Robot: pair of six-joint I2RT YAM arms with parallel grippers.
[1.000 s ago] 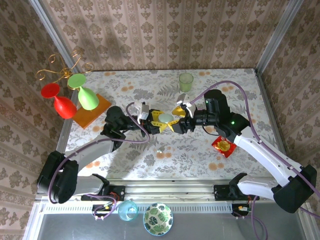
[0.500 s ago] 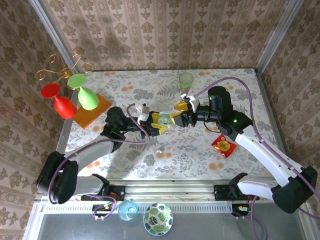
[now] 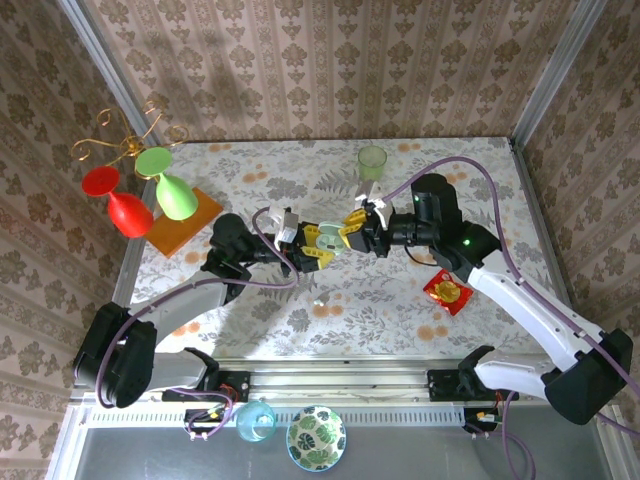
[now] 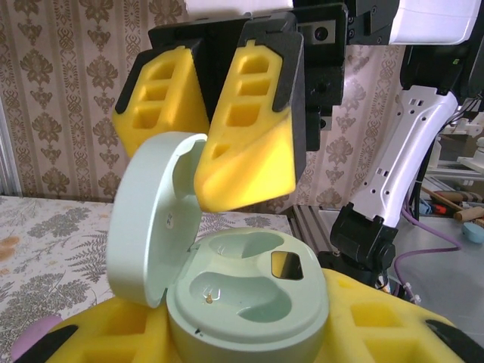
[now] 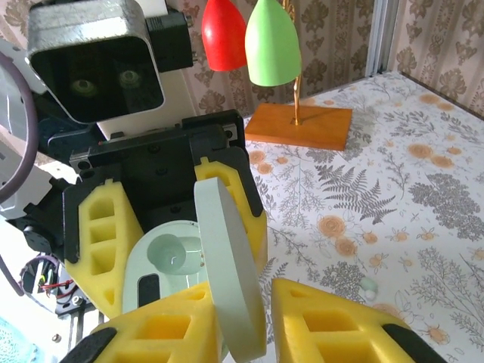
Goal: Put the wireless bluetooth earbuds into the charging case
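My left gripper is shut on a pale green charging case and holds it above the middle of the table. The case's lid stands open, and both sockets in the case are bare. My right gripper meets it from the right. Its yellow fingers are still closing on either side of the lid. One tiny pale earbud lies on the flowered tablecloth below the grippers.
A green cup stands at the back. Red and green glasses hang on a stand with an orange base at the left. A red packet lies at the right. A bowl and a blue cup sit below the near edge.
My right gripper has narrowed from wide open to nearly closed round the case's lid and shifted slightly toward the left gripper. The left gripper and case have stayed put.
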